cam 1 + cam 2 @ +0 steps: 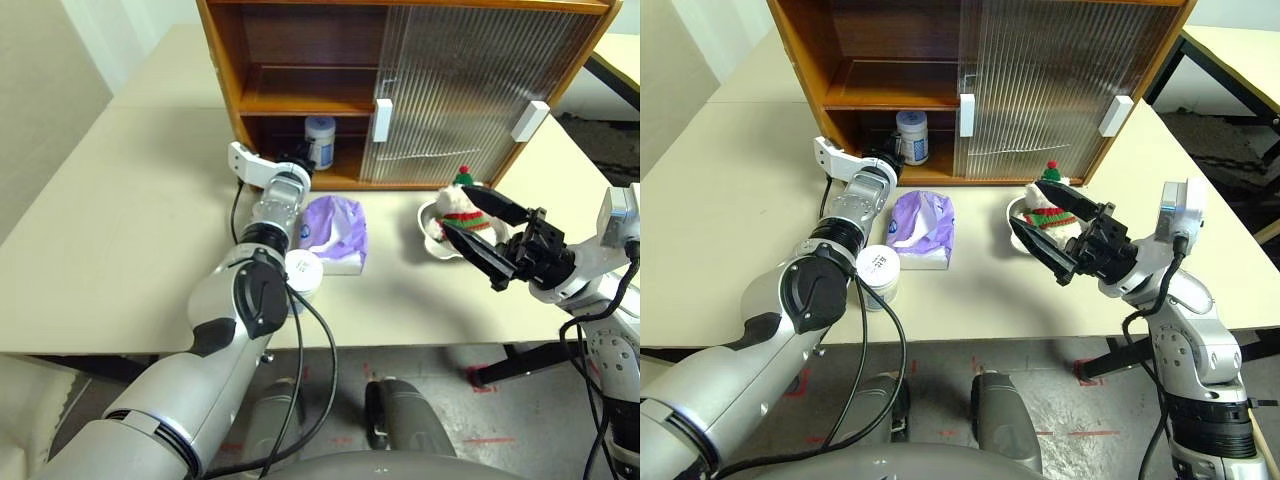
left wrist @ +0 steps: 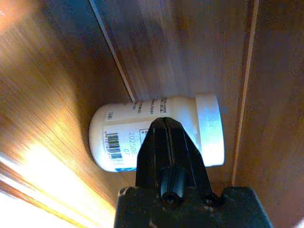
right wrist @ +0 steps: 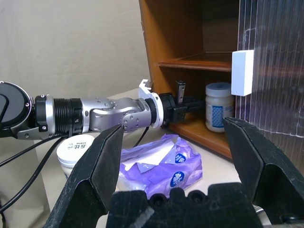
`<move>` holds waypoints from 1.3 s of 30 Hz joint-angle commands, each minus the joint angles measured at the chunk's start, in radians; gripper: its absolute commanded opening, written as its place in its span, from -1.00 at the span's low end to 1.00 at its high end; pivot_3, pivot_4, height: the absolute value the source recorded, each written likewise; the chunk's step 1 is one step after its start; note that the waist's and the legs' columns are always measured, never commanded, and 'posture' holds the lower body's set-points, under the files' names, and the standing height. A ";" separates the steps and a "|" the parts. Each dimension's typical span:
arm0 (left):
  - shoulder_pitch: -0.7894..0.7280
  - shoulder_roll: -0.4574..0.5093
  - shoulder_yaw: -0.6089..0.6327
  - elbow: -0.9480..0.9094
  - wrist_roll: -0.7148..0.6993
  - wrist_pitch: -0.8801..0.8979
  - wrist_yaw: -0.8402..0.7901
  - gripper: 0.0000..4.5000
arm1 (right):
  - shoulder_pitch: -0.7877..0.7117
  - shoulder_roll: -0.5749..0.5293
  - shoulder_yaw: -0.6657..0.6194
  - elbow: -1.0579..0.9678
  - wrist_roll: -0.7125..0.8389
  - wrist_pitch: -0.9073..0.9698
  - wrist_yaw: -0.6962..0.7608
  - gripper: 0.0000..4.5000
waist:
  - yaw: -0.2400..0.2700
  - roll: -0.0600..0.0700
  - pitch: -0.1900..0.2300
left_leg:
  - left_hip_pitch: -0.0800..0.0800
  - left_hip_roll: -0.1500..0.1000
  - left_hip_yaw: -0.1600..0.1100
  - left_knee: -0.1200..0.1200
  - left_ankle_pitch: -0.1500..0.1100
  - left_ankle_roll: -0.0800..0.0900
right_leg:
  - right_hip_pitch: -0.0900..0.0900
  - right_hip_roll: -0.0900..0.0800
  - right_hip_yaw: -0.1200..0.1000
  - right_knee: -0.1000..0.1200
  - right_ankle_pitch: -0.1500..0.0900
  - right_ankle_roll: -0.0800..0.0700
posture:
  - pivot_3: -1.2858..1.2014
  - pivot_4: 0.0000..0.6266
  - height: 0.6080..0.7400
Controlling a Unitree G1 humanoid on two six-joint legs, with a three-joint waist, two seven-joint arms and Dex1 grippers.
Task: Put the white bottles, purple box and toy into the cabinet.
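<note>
One white bottle [image 1: 320, 140] stands upright in the open lower left compartment of the cabinet [image 1: 300, 100]. My left gripper [image 1: 300, 156] is shut and empty, its tips just short of that bottle [image 2: 142, 137]. A second white bottle [image 1: 303, 270] stands on the table beside my left forearm. The purple box [image 1: 335, 232] lies on the table in front of the cabinet. The toy [image 1: 462, 205] sits in a shallow dish [image 1: 428, 232] to the right. My right gripper [image 1: 453, 210] hovers open near the toy, holding nothing.
The cabinet's ribbed sliding doors [image 1: 460, 90] with white handles [image 1: 382, 120] cover its right side; the left side stands open, with an inner shelf [image 1: 300, 100]. Bare tabletop [image 1: 120, 220] stretches to the left. The table's front edge runs beneath both arms.
</note>
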 commanded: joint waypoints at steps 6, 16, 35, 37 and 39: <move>-0.026 -0.011 -0.002 0.032 0.010 0.101 -0.019 -1.00 | 0.004 -0.010 -0.017 -0.029 0.006 0.005 -0.012 1.00 | -0.001 0.000 0.000 | 0.000 0.000 0.000 0.000 0.000 0.000 | 0.000 0.000 0.000 0.000 0.000 0.000 | -0.01 -0.85 1.00; 0.025 0.072 -0.046 -0.072 0.013 0.315 -0.111 -1.00 | 0.001 -0.007 -0.018 -0.002 0.002 -0.007 -0.001 1.00 | -0.005 0.000 0.000 | 0.000 0.000 0.000 0.000 0.000 0.000 | -0.001 0.000 0.000 0.000 0.000 0.000 | 0.02 -0.84 1.00; 0.628 0.462 -0.468 -1.258 -0.092 1.007 -0.451 0.98 | -0.091 -0.126 -0.014 0.240 -0.027 0.002 0.254 1.00 | 0.021 0.002 -0.002 | 0.007 0.001 0.000 -0.005 0.000 -0.001 | -0.002 0.002 0.007 0.006 -0.008 -0.017 | 0.10 -0.85 1.00; 0.695 0.577 -0.527 -1.328 -0.032 0.914 -0.580 0.98 | -0.102 -0.125 -0.012 0.251 -0.031 0.000 0.262 1.00 | 0.028 0.002 -0.002 | 0.007 0.001 0.000 -0.005 0.000 -0.001 | -0.002 0.000 0.007 0.006 -0.009 -0.019 | 0.11 -0.85 1.00; 0.778 0.711 -0.594 -1.371 0.062 0.758 -0.739 0.98 | -0.109 -0.125 -0.012 0.258 -0.034 0.000 0.269 1.00 | 0.026 0.003 -0.003 | 0.007 0.001 0.000 -0.005 0.000 -0.001 | -0.002 0.000 0.007 0.006 -0.009 -0.019 | 0.11 -0.85 1.00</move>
